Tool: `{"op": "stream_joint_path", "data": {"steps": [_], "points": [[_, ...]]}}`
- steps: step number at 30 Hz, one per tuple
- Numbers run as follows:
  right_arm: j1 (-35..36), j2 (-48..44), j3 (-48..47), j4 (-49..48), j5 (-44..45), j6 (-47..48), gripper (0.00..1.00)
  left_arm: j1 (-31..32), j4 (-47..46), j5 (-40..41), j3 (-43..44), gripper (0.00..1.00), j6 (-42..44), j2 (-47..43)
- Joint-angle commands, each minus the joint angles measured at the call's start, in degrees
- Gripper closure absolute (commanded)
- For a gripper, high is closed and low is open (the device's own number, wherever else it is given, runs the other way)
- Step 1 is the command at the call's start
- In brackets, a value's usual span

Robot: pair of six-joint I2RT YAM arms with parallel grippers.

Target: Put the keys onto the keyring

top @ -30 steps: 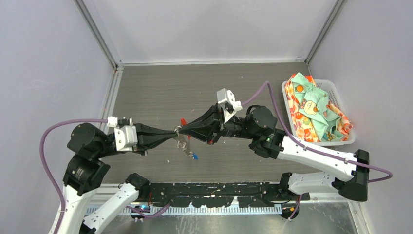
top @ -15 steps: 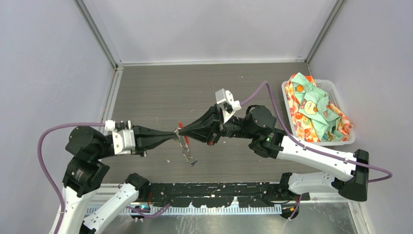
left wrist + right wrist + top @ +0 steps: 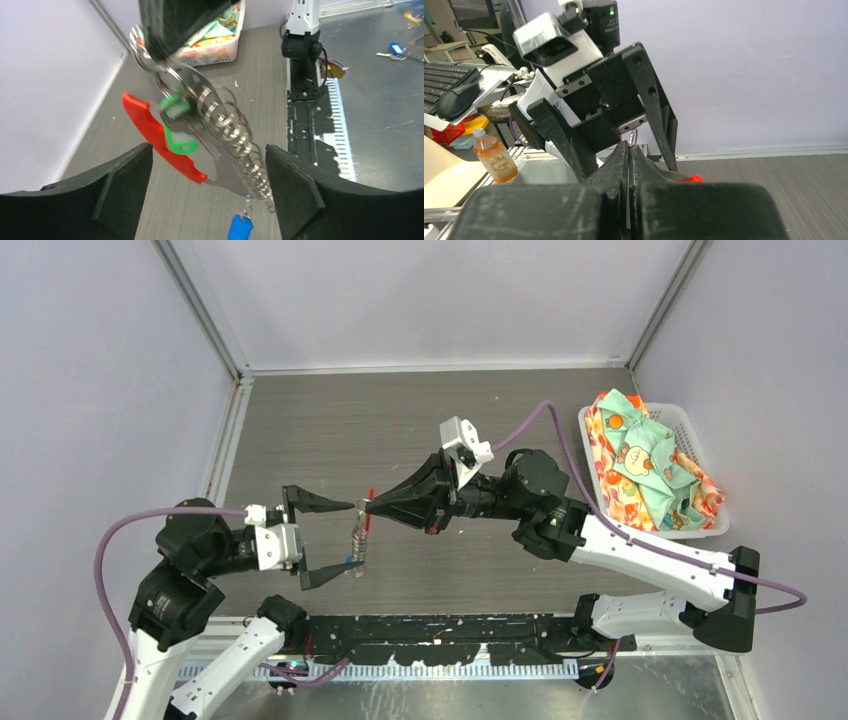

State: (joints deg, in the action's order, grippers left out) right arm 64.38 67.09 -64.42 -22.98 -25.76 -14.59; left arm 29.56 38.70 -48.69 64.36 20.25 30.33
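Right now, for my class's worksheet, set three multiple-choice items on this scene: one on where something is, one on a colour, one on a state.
1. Where does the white plastic basket of patterned cloth stand?
A) far left corner
B) right side of the table
C) between the arm bases

2. What colour is the plastic-headed key at the free end of the silvery linked-chain keyring?
A) blue
B) yellow
C) black

3. How is the left gripper?
A) shut on the chain
B) open
C) lying in the basket

Key:
1 B, it sits by the right wall.
2 A, the left wrist view shows a blue head hanging lowest.
3 B, its fingers stand wide apart either side of the keyring, which hangs from the shut right gripper.
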Motion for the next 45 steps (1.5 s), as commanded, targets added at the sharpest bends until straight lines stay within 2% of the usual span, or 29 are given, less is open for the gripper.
{"op": "stream_joint_path", "data": {"steps": [1, 3, 6, 10, 17, 21, 26, 30, 31, 32, 35, 37, 42, 45], "points": [[-1.0, -3.4, -4.0, -0.5, -0.2, 2.1, 0.99, 0.0, 5.4, 1.5, -1.3, 0.11, 1.2, -1.5], [-1.4, -3.6, -4.3, -0.7, -1.0, 1.9, 0.99, 0.0, 7.4, 1.4, -2.8, 0.05, 1.8, -2.0], [-1.9, -3.3, -5.1, -1.0, -2.3, 0.7, 0.99, 0.0, 2.9, 3.6, -7.1, 0.01, -3.4, -3.6], [-1.9, -3.0, -6.6, 2.3, -0.2, 1.4, 0.99, 0.0, -4.0, 3.8, -8.1, 0.00, -13.6, -3.1], [-1.9, -1.8, -8.1, 7.4, 3.7, 4.3, 0.99, 0.0, -16.5, -1.5, -7.0, 0.00, -34.0, -0.4], [-2.0, -0.8, -8.5, 7.9, 6.2, 4.8, 0.99, 0.0, -21.3, -2.2, -10.3, 0.00, -36.0, 0.4], [-1.1, 0.6, -8.3, 6.0, 8.1, 3.9, 0.99, -0.1, -24.3, 2.8, -12.7, 0.00, -34.3, 2.2], [-0.1, 2.1, -8.7, 6.1, 10.6, 4.5, 0.99, 0.0, -26.8, -0.1, -12.4, 0.00, -33.6, 3.8], [0.1, 2.2, -8.6, 6.1, 11.0, 4.7, 0.99, 0.0, -26.5, -0.3, -12.3, 0.04, -32.2, 4.0], [0.2, 2.1, -8.6, 6.0, 11.4, 4.9, 0.99, 0.0, -25.9, 0.0, -12.2, 0.15, -30.8, 3.8], [0.4, 1.5, -8.6, 6.8, 12.5, 5.6, 0.99, 0.0, -21.8, 3.3, -11.9, 0.60, -25.6, 3.1], [0.5, 1.2, -8.7, 7.7, 13.1, 6.2, 0.99, 0.0, -19.8, 5.6, -12.1, 0.77, -23.3, 2.0], [0.9, 1.0, -8.8, 8.9, 13.4, 6.2, 0.97, 0.0, -18.9, 9.1, -13.1, 0.99, -21.2, 0.7], [0.9, 1.0, -8.6, 10.0, 13.9, 5.5, 0.79, 0.0, -19.4, 10.0, -13.0, 1.00, -21.6, 1.2]]}}
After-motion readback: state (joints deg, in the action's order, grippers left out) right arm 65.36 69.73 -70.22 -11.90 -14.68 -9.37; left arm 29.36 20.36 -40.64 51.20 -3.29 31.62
